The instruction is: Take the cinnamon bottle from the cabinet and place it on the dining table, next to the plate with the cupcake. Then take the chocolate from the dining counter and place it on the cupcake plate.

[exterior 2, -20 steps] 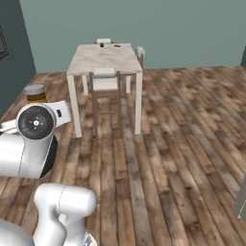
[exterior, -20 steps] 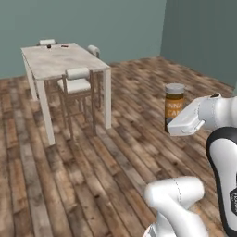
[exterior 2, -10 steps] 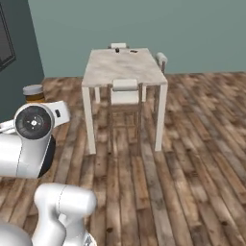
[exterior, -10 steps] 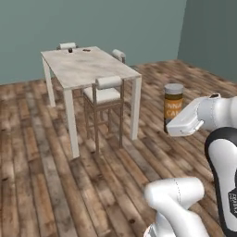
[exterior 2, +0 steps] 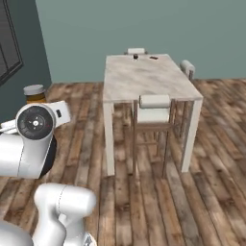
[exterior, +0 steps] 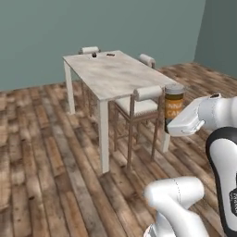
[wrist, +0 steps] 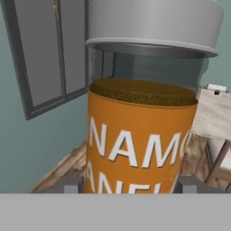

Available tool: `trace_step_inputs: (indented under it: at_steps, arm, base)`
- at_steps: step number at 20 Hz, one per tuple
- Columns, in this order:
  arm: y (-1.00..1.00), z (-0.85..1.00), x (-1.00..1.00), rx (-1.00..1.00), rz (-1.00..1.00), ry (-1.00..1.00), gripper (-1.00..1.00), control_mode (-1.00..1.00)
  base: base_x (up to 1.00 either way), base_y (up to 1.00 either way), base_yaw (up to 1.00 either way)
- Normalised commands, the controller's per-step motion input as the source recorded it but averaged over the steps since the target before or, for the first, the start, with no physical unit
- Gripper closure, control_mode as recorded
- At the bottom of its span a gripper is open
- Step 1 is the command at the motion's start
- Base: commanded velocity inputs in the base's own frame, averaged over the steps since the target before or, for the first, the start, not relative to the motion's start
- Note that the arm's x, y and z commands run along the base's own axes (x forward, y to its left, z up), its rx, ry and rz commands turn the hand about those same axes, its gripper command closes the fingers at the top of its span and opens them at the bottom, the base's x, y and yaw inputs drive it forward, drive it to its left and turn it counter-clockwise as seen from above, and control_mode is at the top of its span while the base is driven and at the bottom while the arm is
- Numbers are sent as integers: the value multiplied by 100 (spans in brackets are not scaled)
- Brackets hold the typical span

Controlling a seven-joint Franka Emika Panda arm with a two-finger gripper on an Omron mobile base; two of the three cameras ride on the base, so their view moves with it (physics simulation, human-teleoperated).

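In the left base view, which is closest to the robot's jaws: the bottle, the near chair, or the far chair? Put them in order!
1. Bottle: held in the gripper.
2. Near chair: just left, tucked under the table's near end.
3. Far chair: behind the table's far end.

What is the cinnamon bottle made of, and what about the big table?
The cinnamon bottle looks like clear glass or plastic: brown powder shows through above its orange label. Its lid looks like matte grey plastic or metal. The table looks like pale, whitewashed wood, with faint streaky grain.
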Motion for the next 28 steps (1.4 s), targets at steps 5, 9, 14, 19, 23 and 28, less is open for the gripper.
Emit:
trace_step_inputs:
  at_steps: [5,9,14,19,23,28]
  arm:
    - [0,0,0,0,0,0,100,100]
    - [0,0,0,0,0,0,100,100]
    - [0,0,0,0,0,0,100,100]
    - [0,0,0,0,0,0,100,100]
    - [0,0,0,0,0,0,100,100]
    - [0,0,0,0,0,0,100,100]
  base:
    - [100,100,0]
    - [100,100,0]
    - [100,93,-5]
    - [100,76,-27]
    - [100,80,-37]
    - [100,76,-42]
